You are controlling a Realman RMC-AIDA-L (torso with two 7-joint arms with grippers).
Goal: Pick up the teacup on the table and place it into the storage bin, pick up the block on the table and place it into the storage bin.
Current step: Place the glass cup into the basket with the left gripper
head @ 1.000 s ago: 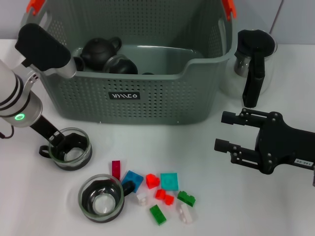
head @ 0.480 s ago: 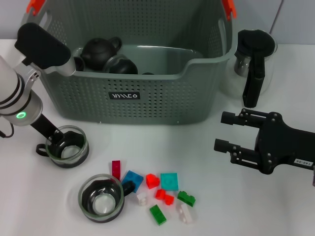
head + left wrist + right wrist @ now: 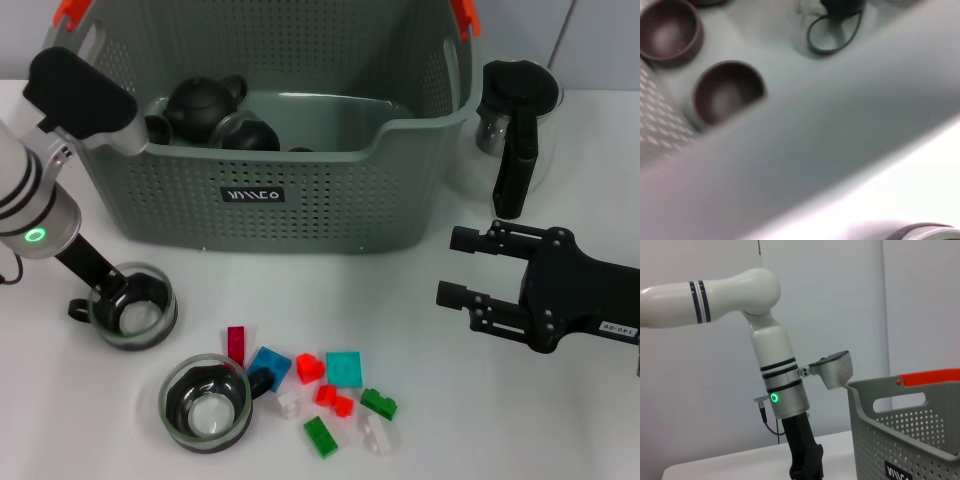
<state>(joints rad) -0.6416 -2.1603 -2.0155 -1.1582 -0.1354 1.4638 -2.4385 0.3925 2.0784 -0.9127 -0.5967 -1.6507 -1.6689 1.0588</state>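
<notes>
My left gripper (image 3: 108, 294) is shut on the rim of a glass teacup (image 3: 146, 318), low over the table in front of the storage bin's left corner. A second glass teacup (image 3: 205, 402) stands nearer the front edge. Small blocks lie to its right, among them a red block (image 3: 309, 367), a teal block (image 3: 344, 368) and a blue block (image 3: 268, 362). The grey-green perforated storage bin (image 3: 300, 190) fills the back; the left wrist view looks past its rim (image 3: 840, 125) at dark cups inside. My right gripper (image 3: 455, 268) hovers open at the right, holding nothing.
A glass pitcher (image 3: 515, 125) with a black handle stands right of the bin, behind the right gripper. A black teapot (image 3: 203, 100) and dark cups lie in the bin. The right wrist view shows the left arm (image 3: 782, 390) beside the bin corner (image 3: 910, 440).
The left gripper has shifted a little to the left, and the held teacup has moved with it. The right arm, the other teacup and the blocks have stayed put.
</notes>
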